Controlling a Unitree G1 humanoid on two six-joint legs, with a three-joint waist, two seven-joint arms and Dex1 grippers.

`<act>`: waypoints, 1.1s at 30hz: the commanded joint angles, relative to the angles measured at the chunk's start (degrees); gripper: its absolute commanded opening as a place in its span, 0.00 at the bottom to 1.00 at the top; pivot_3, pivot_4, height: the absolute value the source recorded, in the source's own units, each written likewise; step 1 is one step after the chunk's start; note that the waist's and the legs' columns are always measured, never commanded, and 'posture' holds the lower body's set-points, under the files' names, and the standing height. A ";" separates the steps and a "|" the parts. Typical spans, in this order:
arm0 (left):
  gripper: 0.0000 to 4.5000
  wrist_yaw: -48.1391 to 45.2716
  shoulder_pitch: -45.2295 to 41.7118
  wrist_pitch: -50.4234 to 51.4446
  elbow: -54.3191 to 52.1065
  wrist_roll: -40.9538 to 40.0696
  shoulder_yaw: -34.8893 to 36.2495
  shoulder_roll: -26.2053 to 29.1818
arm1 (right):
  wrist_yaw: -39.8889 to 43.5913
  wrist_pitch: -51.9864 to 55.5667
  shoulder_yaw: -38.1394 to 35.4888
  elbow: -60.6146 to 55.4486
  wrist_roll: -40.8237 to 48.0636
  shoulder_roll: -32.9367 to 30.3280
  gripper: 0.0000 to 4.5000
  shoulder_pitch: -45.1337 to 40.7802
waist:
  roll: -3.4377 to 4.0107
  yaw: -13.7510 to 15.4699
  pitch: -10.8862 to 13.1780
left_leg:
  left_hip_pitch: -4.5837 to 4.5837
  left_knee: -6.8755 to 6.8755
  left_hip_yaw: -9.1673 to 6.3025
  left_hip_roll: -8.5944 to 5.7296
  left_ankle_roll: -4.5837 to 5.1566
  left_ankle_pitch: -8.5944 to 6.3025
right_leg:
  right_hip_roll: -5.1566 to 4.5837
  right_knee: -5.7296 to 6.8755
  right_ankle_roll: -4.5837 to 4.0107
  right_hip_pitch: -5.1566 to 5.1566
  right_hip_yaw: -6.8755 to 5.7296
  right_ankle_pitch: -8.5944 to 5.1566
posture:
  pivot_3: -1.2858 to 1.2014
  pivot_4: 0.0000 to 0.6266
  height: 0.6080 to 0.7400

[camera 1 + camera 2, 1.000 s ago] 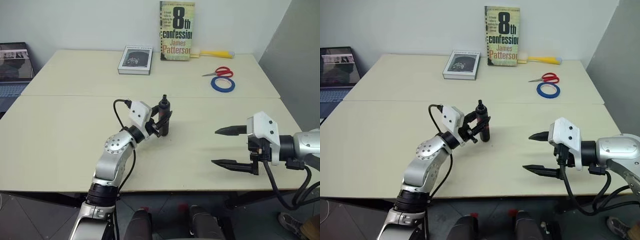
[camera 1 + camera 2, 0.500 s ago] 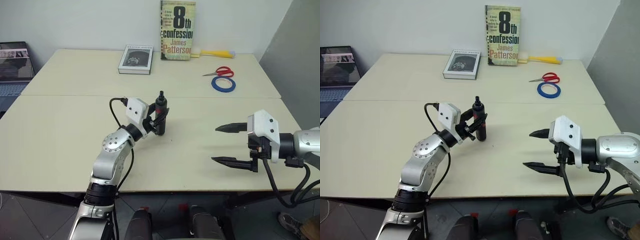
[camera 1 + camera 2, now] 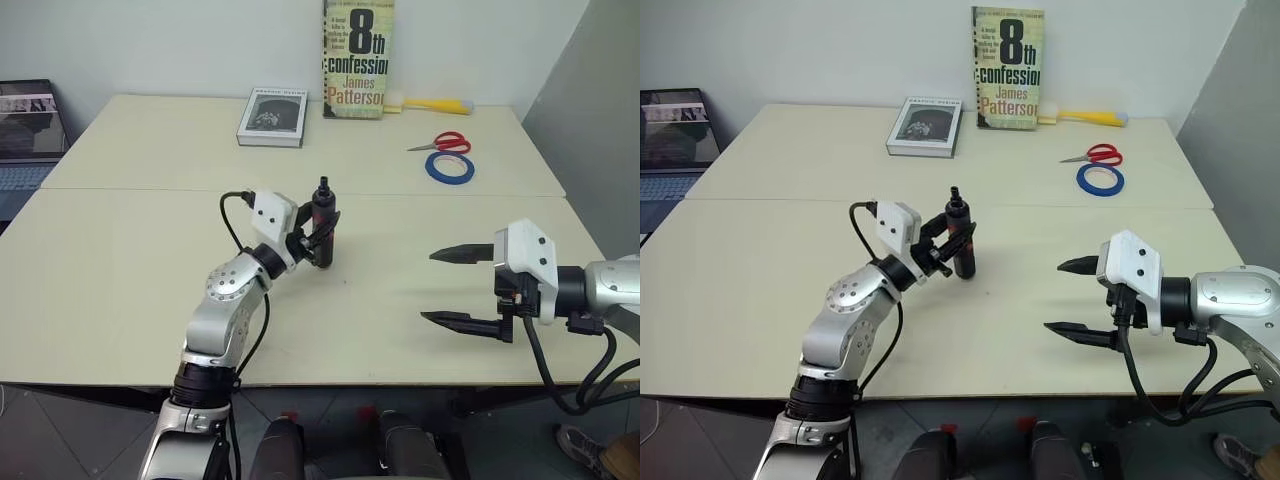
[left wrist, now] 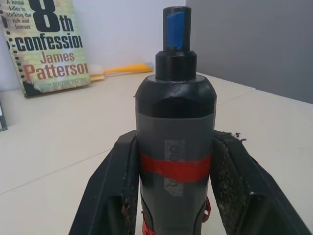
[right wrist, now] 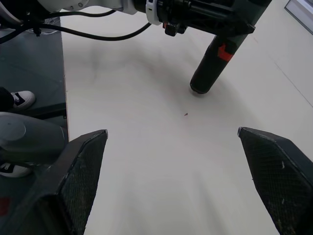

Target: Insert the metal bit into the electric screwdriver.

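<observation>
The electric screwdriver, black with a red band, stands nearly upright near the middle of the table with its narrow chuck tip up. My left gripper is shut on its body, one finger on each side. Its lower end is at the table surface. Off to the right, my right gripper hovers above the table's near right part, open wide with nothing between its fingers, pointing toward the screwdriver. The metal bit is out of view.
A grey book lies at the back and a tall paperback stands against the wall. A yellow-handled brush, red scissors and a blue tape roll sit back right. A laptop is at far left.
</observation>
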 commanded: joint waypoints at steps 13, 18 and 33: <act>0.37 -4.91 -1.22 -0.24 -12.41 -1.99 -6.33 -0.88 | 7.29 -3.67 -5.86 19.44 -13.35 -15.88 1.00 8.60 | 0.05 0.22 0.02 | -0.02 0.01 0.06 -0.04 0.00 0.00 | -0.07 -0.02 -0.09 0.00 0.02 -0.05 | 0.52 0.24 1.00; 0.37 -5.32 -0.61 -1.96 -10.78 -0.67 -9.44 -3.24 | 9.27 0.58 1.85 27.86 -17.75 -19.67 1.00 4.37 | 0.11 -0.17 0.00 | 0.07 0.02 0.10 -0.02 0.00 0.00 | -0.05 0.04 -0.28 0.00 0.06 -0.15 | 0.52 0.24 1.00; 0.37 -8.35 -1.13 -6.61 -5.54 1.04 -12.26 -5.19 | 21.72 -4.07 29.55 60.21 -38.13 -8.73 1.00 -25.01 | 0.58 -0.15 0.11 | 0.16 -0.02 0.27 -0.03 0.01 0.01 | -0.05 0.02 -0.03 0.00 0.18 0.08 | 0.52 0.24 1.00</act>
